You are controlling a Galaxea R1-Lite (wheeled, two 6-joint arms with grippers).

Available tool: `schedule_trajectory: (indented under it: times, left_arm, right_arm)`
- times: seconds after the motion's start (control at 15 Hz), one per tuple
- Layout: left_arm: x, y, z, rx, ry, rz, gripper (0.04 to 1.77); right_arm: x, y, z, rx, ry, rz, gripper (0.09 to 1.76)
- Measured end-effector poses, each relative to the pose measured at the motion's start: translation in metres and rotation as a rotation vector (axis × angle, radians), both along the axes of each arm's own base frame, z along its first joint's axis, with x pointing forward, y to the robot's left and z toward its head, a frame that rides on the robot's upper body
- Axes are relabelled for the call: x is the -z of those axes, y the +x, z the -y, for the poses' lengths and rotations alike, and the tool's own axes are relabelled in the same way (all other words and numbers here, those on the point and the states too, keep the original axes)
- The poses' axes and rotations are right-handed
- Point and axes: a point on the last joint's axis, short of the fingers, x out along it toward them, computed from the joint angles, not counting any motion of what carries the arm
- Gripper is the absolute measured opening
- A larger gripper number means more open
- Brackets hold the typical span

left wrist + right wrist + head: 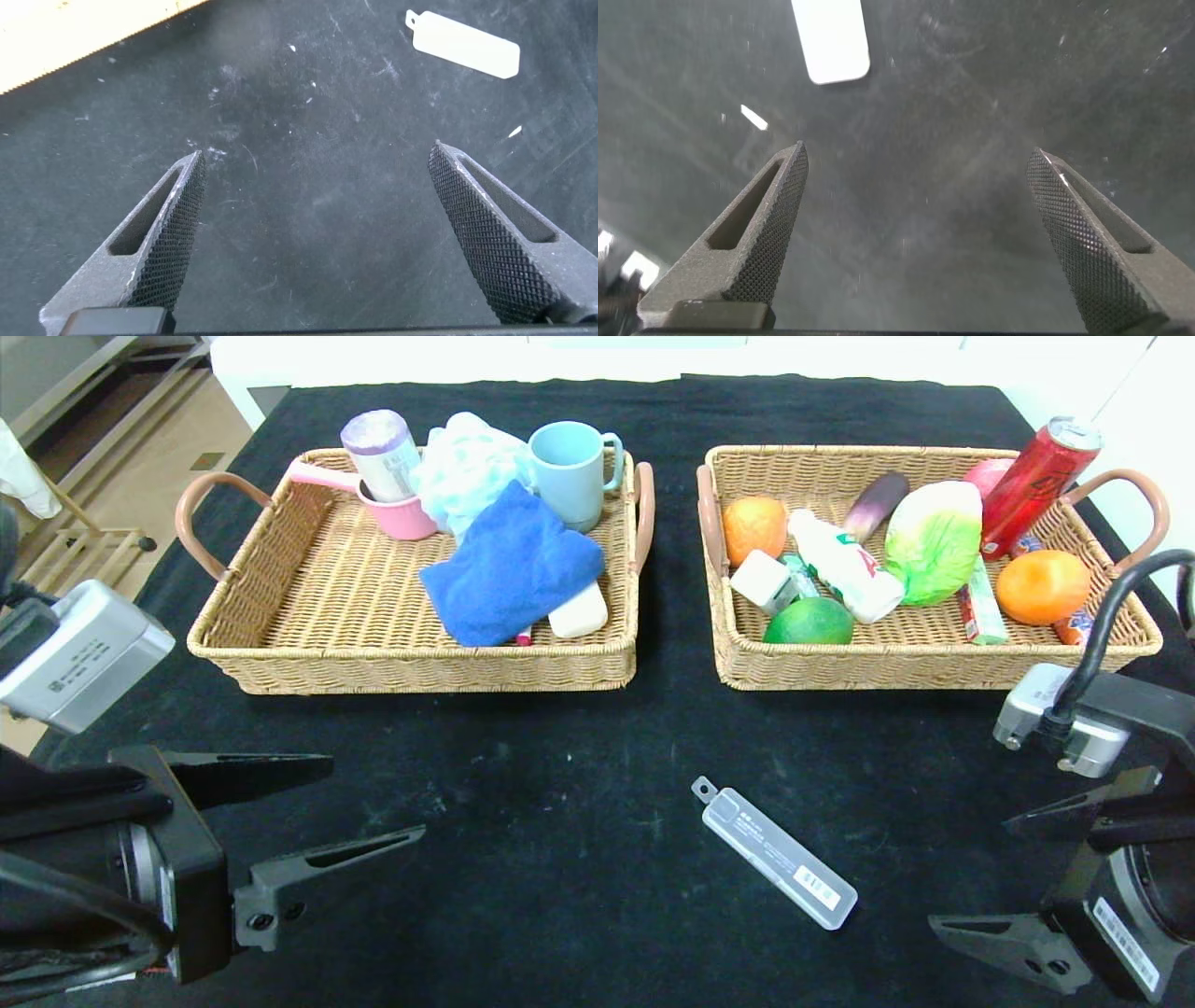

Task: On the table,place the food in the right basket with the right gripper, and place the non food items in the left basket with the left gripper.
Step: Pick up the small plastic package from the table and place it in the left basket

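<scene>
The clear plastic case (775,852) lies alone on the black table (560,756), in front of the right basket; it also shows in the left wrist view (464,43) and the right wrist view (831,39). The blue towel (509,567) lies in the left basket (420,667). The cabbage (934,541), white bottle (845,565) and small carton (764,581) lie in the right basket (934,672). My left gripper (378,798) (316,150) is open and empty at the front left. My right gripper (971,875) (917,149) is open and empty at the front right.
The left basket also holds a pink cup (401,513), a purple roll (381,453), a blue mug (569,471) and a pale sponge (467,467). The right basket also holds oranges (1041,586), a lime (808,622), a red can (1036,485) and an eggplant (876,504).
</scene>
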Motion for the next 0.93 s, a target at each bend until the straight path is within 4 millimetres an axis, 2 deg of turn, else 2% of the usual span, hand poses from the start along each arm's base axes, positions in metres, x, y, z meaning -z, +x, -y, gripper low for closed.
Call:
schedule_trajectory:
  times: [0.2,0.4,0.6,0.93]
  left_arm:
    - [-0.003,-0.004,-0.002,-0.002,-0.007,0.019,1.72]
    - [-0.006,-0.01,-0.005,0.004,-0.006,0.046,1.72]
    - [-0.009,-0.015,-0.007,0.009,-0.009,0.07,1.72]
    - [-0.011,-0.022,-0.01,0.02,-0.004,0.103,1.72]
  right_arm:
    - [-0.004,0.008,-0.013,0.013,-0.073,0.012,1.71]
    - [0.002,0.015,-0.036,-0.01,-0.127,0.023,1.71]
    - [0.008,0.025,-0.059,-0.026,-0.111,0.048,1.71]
    - [0.024,0.04,-0.081,-0.026,-0.155,0.038,1.71]
